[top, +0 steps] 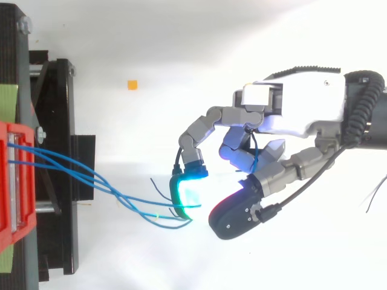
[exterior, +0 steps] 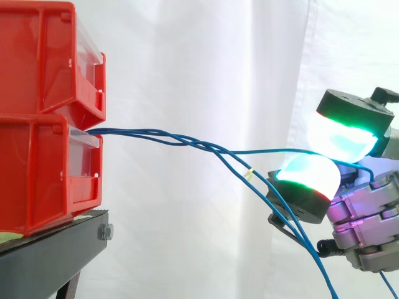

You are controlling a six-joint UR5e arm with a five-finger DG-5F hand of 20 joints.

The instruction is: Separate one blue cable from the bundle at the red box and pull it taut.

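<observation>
Fingertips (exterior: pixel 308 177) of your hand (top: pixel 302 109) curl in and pinch one blue cable (exterior: pixel 268 151), well right of the red bins (exterior: pixel 43 118) on the black stand (exterior: pixel 50 249). You see that cable run near level from the bins, while the bundle (exterior: pixel 181 138) droops beneath it.

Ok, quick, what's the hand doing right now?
Hand: shut on one cable, pinched between its pads.
</observation>
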